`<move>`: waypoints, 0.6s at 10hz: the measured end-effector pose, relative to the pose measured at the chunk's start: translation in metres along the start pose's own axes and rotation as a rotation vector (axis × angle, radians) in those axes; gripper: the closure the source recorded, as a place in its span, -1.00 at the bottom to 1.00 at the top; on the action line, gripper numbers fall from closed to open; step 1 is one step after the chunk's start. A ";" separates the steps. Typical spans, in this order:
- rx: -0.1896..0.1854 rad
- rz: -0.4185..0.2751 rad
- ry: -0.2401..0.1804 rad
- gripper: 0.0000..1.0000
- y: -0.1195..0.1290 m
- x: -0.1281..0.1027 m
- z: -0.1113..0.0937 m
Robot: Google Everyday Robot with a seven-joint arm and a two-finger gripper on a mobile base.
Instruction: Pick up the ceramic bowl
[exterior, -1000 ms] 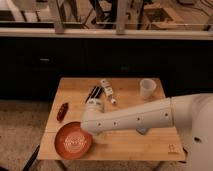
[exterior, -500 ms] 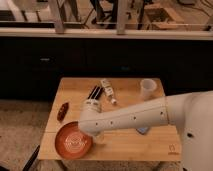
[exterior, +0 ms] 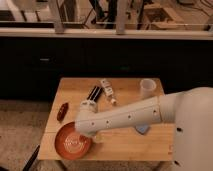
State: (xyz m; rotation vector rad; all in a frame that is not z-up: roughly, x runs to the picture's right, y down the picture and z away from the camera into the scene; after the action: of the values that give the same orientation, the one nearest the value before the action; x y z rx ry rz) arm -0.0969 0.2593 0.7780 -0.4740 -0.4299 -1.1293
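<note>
The ceramic bowl (exterior: 70, 142) shows a smooth orange-red glaze with a soft sheen and paler rings inside. It rests on a tabletop (exterior: 117, 146) of pale wood, matt and even. The arm (exterior: 131, 117) wears a smooth white shell that looks like plastic, with a dull satin finish. Its claw (exterior: 91, 134), equally pale, hangs spread over the bowl's right rim. The small cup (exterior: 146, 88) looks translucent, milky white
</note>
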 end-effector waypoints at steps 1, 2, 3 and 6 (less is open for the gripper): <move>0.006 -0.005 -0.003 -0.60 -0.004 -0.002 0.001; 0.004 -0.003 -0.005 -0.60 -0.004 -0.001 0.002; 0.002 -0.004 -0.009 -0.60 -0.003 -0.002 0.004; 0.002 -0.018 -0.014 -0.51 -0.005 -0.001 0.005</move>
State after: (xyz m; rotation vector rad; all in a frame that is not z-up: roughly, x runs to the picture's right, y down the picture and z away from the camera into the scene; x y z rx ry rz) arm -0.1022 0.2614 0.7822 -0.4776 -0.4480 -1.1439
